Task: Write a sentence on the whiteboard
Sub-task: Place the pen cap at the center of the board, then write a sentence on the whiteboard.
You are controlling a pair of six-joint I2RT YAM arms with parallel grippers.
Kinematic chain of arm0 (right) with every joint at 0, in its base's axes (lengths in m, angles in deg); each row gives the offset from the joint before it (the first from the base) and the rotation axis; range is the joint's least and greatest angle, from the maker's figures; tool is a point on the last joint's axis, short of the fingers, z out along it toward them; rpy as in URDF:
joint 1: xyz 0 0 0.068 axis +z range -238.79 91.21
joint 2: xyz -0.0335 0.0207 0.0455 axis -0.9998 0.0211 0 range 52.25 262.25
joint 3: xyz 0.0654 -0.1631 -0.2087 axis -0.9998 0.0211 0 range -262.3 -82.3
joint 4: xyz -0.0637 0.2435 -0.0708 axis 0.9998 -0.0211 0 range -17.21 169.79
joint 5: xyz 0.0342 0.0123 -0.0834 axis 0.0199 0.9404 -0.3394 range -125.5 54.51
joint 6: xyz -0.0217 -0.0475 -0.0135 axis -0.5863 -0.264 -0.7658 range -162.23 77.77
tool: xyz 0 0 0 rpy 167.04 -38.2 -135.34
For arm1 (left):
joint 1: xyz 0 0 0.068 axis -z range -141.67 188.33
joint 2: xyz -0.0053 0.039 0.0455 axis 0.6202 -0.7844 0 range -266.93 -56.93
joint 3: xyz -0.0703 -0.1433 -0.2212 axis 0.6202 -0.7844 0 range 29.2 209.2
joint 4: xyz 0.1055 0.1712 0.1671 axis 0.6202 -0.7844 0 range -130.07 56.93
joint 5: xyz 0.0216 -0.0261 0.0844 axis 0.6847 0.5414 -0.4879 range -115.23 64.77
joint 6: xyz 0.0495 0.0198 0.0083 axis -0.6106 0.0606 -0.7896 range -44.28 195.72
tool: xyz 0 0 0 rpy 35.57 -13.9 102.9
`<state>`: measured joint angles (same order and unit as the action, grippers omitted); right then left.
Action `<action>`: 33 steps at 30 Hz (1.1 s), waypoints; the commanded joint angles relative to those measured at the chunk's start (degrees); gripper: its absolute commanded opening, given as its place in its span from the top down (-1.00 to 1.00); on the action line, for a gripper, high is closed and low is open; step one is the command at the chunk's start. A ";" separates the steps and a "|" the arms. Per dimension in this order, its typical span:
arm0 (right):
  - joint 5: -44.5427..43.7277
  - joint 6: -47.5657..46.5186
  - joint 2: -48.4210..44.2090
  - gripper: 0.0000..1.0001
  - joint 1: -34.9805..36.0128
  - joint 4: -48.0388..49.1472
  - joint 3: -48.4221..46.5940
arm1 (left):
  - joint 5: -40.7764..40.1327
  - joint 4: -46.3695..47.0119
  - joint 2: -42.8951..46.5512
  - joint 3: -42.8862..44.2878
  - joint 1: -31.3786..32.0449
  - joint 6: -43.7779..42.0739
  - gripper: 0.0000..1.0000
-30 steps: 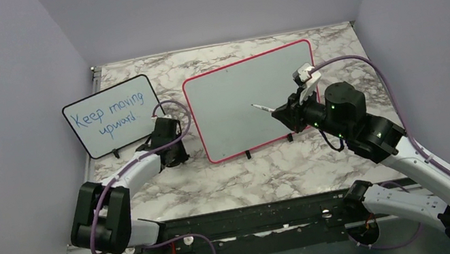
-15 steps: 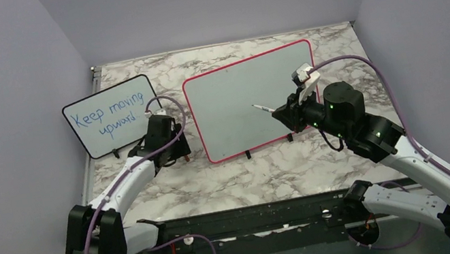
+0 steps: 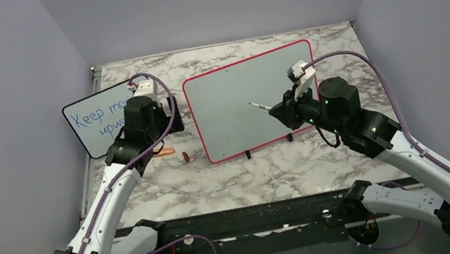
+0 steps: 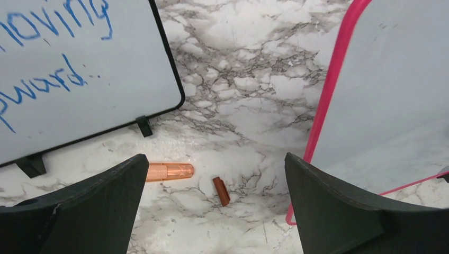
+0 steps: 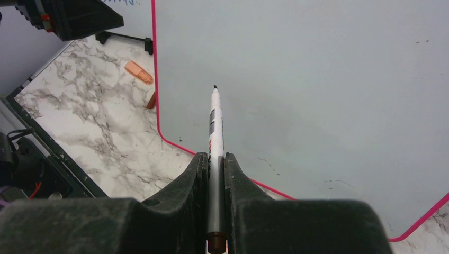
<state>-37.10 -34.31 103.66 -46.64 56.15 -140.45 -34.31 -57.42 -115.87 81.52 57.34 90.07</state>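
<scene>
Blank whiteboard (image 3: pixel 252 101) standing on the marble counter (image 3: pixel 251 178), a marker pointed at it.
The whiteboard is a large rectangle with rounded corners, a thin red-pink frame and small black feet. It stands tilted back at the middle of the counter, to the right of a smaller black-framed board (image 4: pixel 79 63) with blue writing. Its surface is plain pale grey with a few tiny dark specks. The right fingers (image 5: pixel 200 161) are clenched on a marker (image 5: pixel 214 127), whose dark tip is over the board; contact I cannot tell. The left fingers (image 4: pixel 106 201) are spread wide above a long orange object (image 4: pixel 169 172) and a small brown piece (image 4: pixel 221 191).
</scene>
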 commanded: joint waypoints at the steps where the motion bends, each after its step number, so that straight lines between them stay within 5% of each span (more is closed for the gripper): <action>1: 3.07 0.25 0.60 0.97 -0.01 -0.46 -2.79 | 1.96 -2.49 -0.02 6.43 -0.61 -5.57 -0.98; 24: 4.31 -1.62 3.47 0.97 -0.05 2.16 -3.64 | 45.45 2.79 -24.31 30.87 -7.00 -17.59 -0.96; 33: 7.50 -4.25 4.61 0.97 -0.04 5.32 -3.31 | 60.33 3.10 -32.64 35.19 -8.89 -16.92 -0.57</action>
<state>-32.88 -36.34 108.08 -46.64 57.66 -142.16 14.99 -55.81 -145.59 113.14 49.86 73.28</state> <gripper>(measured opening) 0.157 0.851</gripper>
